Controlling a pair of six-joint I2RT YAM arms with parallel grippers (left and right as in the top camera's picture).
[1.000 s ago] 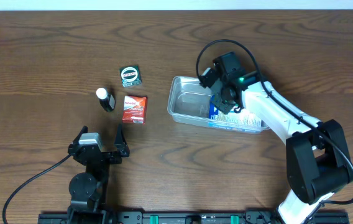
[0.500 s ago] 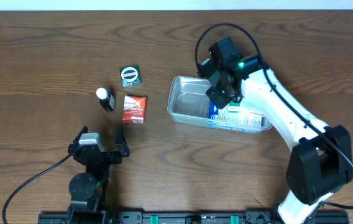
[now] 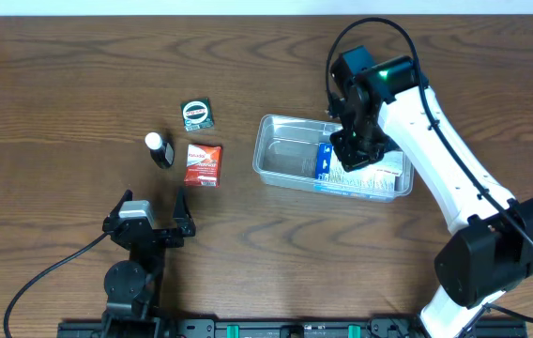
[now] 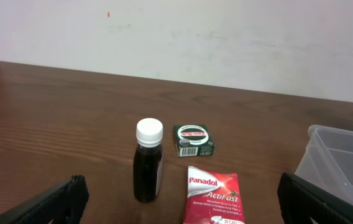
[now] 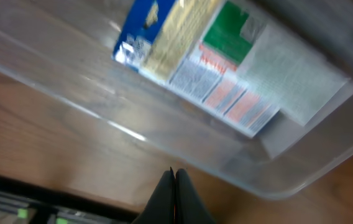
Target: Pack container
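Observation:
The clear container (image 3: pixel 283 158) stands right of centre, with a blue and white packet (image 3: pixel 365 176) lying in its right half. My right gripper (image 3: pixel 353 143) is shut and empty above the container's right part. In the right wrist view, its closed fingertips (image 5: pixel 174 174) sit by the container's wall (image 5: pixel 102 81). My left gripper (image 3: pixel 149 214) is open and empty near the front edge. In the left wrist view the container's corner (image 4: pixel 341 155) shows at the right.
A dark bottle with a white cap (image 3: pixel 159 148) (image 4: pixel 148 163), a red Panadol packet (image 3: pixel 204 164) (image 4: pixel 212 194) and a small green packet (image 3: pixel 196 114) (image 4: pixel 192 139) lie left of the container, ahead of the left gripper (image 4: pixel 186 206).
My right arm has swung right and back over the container. The blue and white packet stays in the container. The left arm has not moved.

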